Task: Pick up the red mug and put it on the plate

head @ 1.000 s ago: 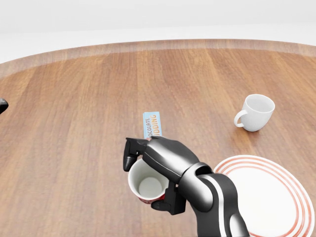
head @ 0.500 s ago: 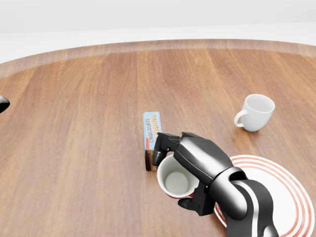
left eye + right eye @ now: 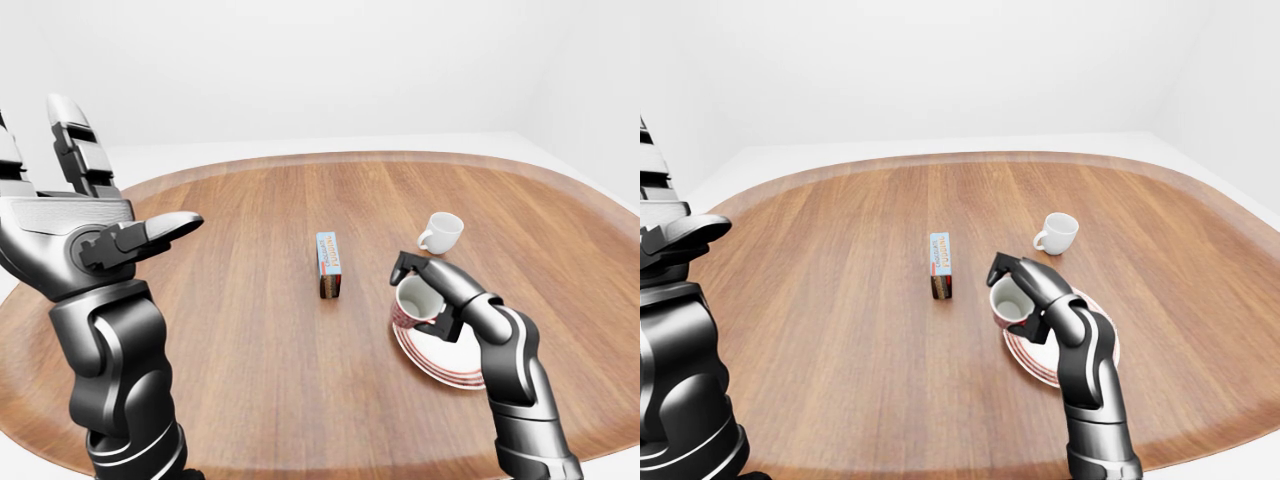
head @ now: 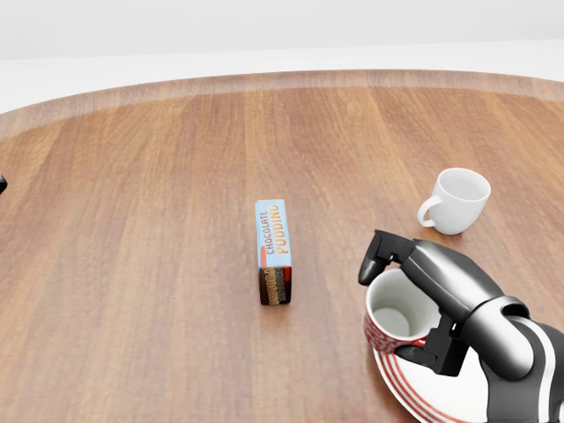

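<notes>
My right hand [image 4: 414, 295] is shut on the red mug [image 4: 397, 322], which has a white inside and stands upright. I hold it over the left rim of the white plate with red rings [image 4: 432, 401], at the lower right of the head view. Whether the mug touches the plate I cannot tell. The same hold shows in the left-eye view [image 3: 418, 300], with the plate [image 3: 440, 362] under it. My left hand [image 3: 95, 225] is raised at the left of the left-eye view, fingers spread, empty.
A chocolate pudding box [image 4: 273, 249] lies on the round wooden table [image 4: 159, 176] left of the mug. A white mug [image 4: 456, 201] stands above the plate. The table's edge [image 4: 264, 77] curves along the top of the head view.
My right hand has carried the red mug to the right, from beside the pudding box to over the plate's left rim. The box now shows fully.
</notes>
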You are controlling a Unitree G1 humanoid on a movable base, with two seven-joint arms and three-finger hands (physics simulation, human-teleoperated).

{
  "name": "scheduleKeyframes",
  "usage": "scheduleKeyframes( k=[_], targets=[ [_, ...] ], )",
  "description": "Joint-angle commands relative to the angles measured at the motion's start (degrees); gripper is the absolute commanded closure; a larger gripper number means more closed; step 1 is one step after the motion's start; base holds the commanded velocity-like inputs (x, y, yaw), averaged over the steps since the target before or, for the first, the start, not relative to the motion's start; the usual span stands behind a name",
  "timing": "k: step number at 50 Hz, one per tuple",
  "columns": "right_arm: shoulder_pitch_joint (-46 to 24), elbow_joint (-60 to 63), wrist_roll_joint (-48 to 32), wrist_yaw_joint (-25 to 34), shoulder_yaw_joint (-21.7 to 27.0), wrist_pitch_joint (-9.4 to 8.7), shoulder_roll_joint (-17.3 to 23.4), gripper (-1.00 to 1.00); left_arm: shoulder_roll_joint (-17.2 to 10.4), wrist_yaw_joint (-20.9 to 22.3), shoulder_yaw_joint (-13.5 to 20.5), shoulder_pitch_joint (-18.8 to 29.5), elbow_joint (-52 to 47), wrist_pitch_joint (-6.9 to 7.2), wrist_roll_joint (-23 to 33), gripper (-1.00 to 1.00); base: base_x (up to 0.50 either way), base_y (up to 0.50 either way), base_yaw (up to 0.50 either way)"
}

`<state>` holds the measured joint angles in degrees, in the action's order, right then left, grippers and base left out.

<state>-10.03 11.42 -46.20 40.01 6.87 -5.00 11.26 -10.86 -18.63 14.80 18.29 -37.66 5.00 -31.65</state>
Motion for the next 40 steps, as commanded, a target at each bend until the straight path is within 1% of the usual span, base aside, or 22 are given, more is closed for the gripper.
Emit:
scheduleKeyframes(
  k=[1, 4, 14, 20, 25, 28, 36, 37, 40],
  targets=[
    [-1.60, -4.89, 7.18, -1.43, 5.75, 0.00, 5.05, 1.00, -0.34, -0.33, 0.38, 0.18, -0.14, 0.00, -0.53, -1.00, 0.00, 0.00, 0.00],
    [-1.95, -8.54, 8.68, -3.46, 6.72, 0.00, 6.29, 1.00, -0.39, -0.48, 0.31, 0.34, -0.15, 0.00, -0.68, -1.00, 0.00, 0.00, 0.00],
    [-1.66, -14.82, 12.61, -7.79, 8.44, 0.00, 8.04, 1.00, -0.66, -0.55, 0.50, 0.37, 0.15, 0.00, -0.93, -1.00, 0.00, 0.00, 0.00],
    [-2.21, -22.66, 15.79, -12.48, 9.01, 0.00, 8.96, 1.00, -0.73, -0.57, 0.55, 0.38, 0.18, 0.00, -1.00, -1.00, 0.00, 0.00, 0.00],
    [-2.94, -30.18, 18.11, -16.53, 9.34, 0.00, 10.49, 1.00, -0.86, -0.57, 0.68, 0.59, 0.53, 0.00, -1.01, -1.00, 0.00, 0.00, 0.00],
    [-3.27, -32.32, 19.13, -17.99, 9.29, 0.00, 11.21, 1.00, -0.88, -0.56, 0.72, 0.52, 0.49, 0.00, -1.03, -1.00, 0.00, 0.00, 0.00],
    [-6.61, -41.20, 21.16, -24.79, 9.03, 0.00, 13.34, 1.00, -0.99, -0.50, 0.84, 0.45, 0.56, 0.00, -1.13, -1.00, 0.00, 0.00, 0.00],
    [-7.11, -42.21, 20.58, -26.72, 8.71, 0.00, 13.69, 1.00, -1.02, -0.46, 0.89, 0.45, 0.64, 0.00, -1.09, -1.00, 0.00, 0.00, 0.00],
    [-7.98, -43.59, 20.17, -28.88, 8.01, 0.00, 14.29, 1.00, -1.02, -0.29, 0.89, 0.28, 0.80, 0.00, -0.93, -1.00, 0.00, 0.00, 0.00]
  ],
)
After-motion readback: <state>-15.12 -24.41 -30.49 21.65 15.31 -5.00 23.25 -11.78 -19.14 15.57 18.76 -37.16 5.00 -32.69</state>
